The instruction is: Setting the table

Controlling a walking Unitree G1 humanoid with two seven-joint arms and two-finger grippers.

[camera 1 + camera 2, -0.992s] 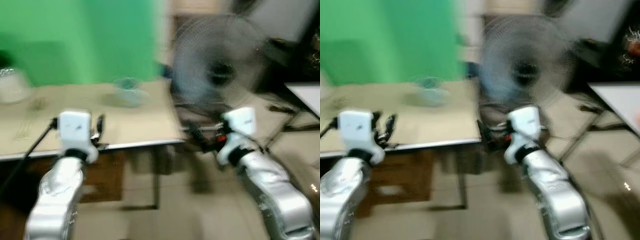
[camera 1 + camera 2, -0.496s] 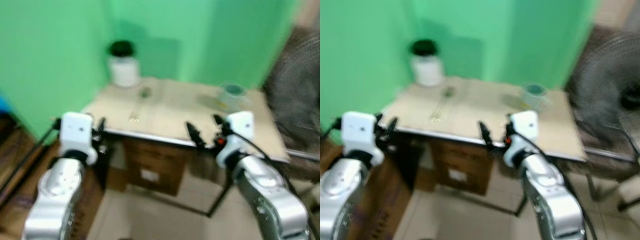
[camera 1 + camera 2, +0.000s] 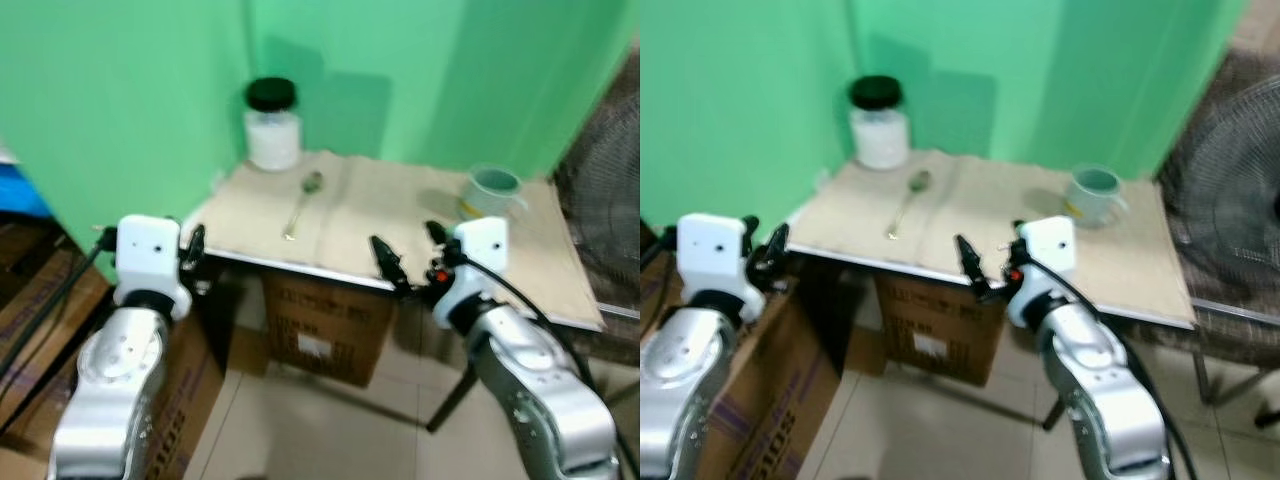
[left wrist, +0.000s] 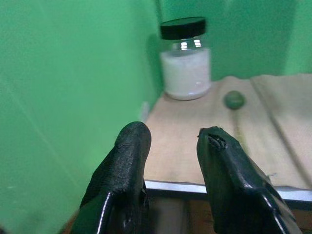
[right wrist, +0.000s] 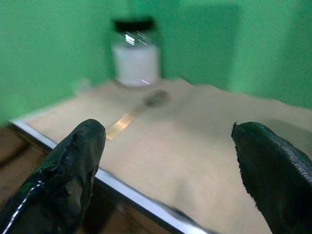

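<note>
Little looked done: the spoon (image 3: 303, 202) lay at the counter's (image 3: 380, 215) 11 o'clock, the mug (image 3: 493, 190) at 2 and the jar (image 3: 272, 124) at 10, both empty grippers short of its near edge, the right gripper (image 3: 990, 260) spread wide, the left gripper (image 4: 170, 141) slightly parted.

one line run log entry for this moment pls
stage: facing table | on it: jar, spoon, cup | left end effector: open, at table corner | right end effector: open, at front edge | holding: nothing

A cardboard box (image 3: 318, 330) sits under the table, a fan (image 3: 1230, 190) beside a green wall (image 3: 120, 90).
</note>
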